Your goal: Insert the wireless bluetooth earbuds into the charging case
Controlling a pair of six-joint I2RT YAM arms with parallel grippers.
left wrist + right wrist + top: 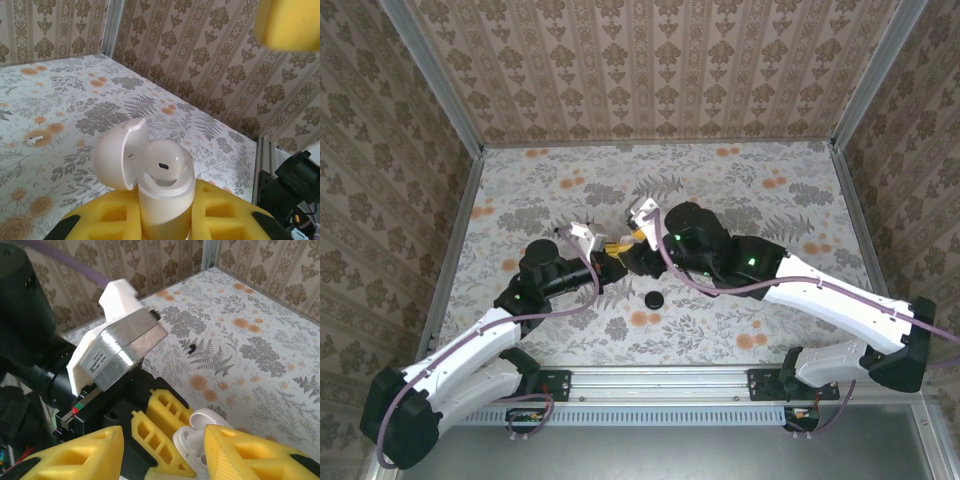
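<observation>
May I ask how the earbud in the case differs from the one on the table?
The seated earbud rests in the open charging case; the loose earbud lies on the table. The seated earbud shows just its rounded head; the loose earbud shows its stem too. Both are white.

Beige damask wallpaper (660, 70) is covering the back wall and both side walls, its motifs running in vertical stripes. Two silver metal posts (432, 75) are standing in the rear corners, slanting toward the upper left and upper right of the frame. A grey floral cloth (750, 190) with orange blossoms is lying over the table. An aluminium rail (660, 378) is running along the lower edge. Soft light is falling evenly.
</observation>
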